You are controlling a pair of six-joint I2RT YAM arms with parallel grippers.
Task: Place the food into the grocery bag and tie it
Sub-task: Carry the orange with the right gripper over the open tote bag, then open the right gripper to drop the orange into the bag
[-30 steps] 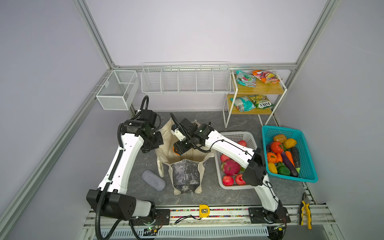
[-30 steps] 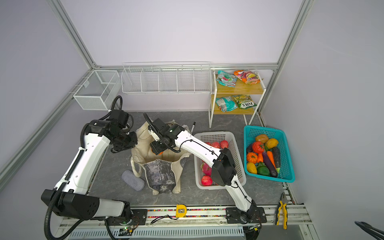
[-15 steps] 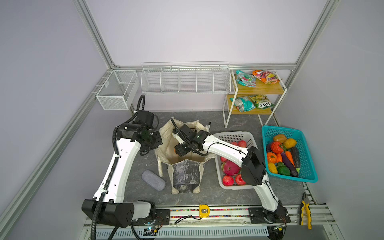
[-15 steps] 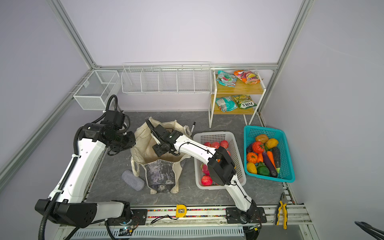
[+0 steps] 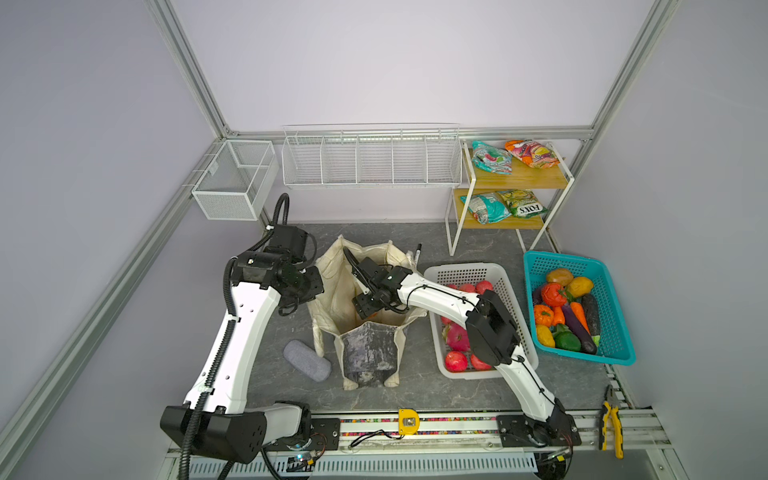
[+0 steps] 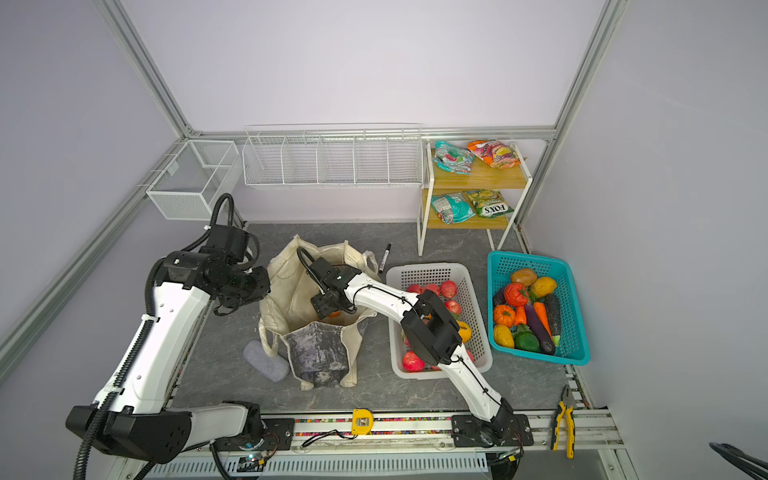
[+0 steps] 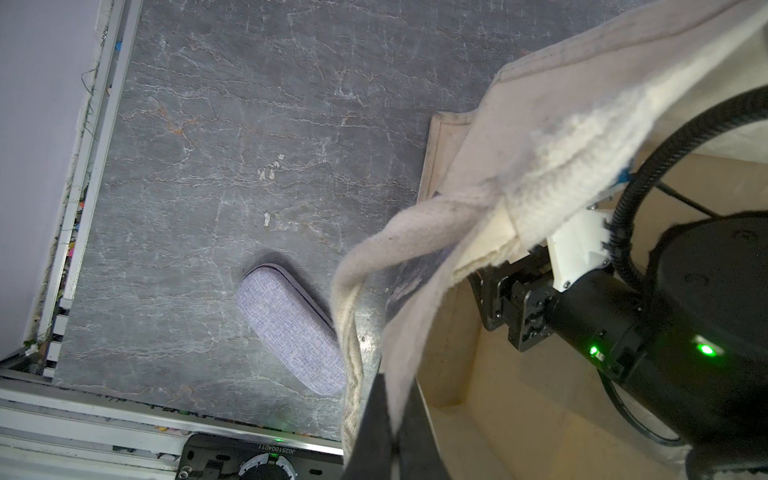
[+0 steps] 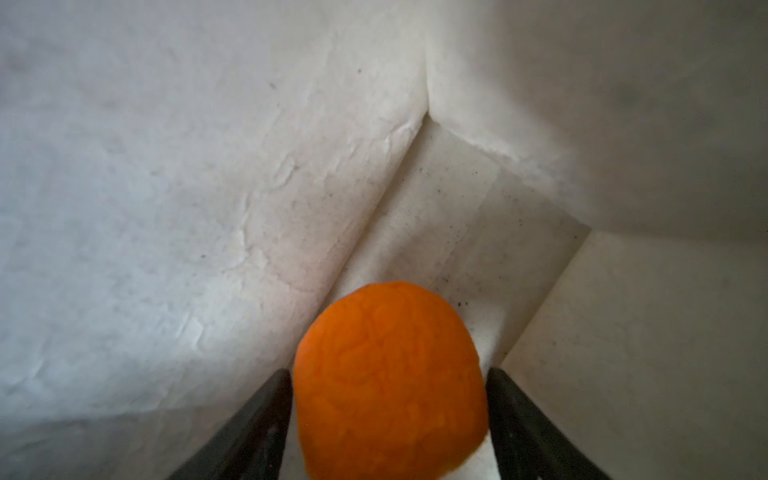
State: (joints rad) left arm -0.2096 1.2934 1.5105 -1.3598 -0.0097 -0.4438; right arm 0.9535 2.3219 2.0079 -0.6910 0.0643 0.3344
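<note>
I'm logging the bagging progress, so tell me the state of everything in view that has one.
grocery bag: upright, mouth open
orange: inside the bag
left gripper: jaws shut on the bag's rim
right gripper: in the bag, jaws flanking the orange, grip unclear
grey case: closed, lying flat
white basket: partly filled with fruit
teal basket: filled with vegetables

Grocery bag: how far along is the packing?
Barely started. The grocery bag stands open, its rim pinched by the left jaws. In hand: an orange between the right jaws, deep inside. Remaining: fruit in the white basket, vegetables in the teal basket, shelf packets, then tying.
</note>
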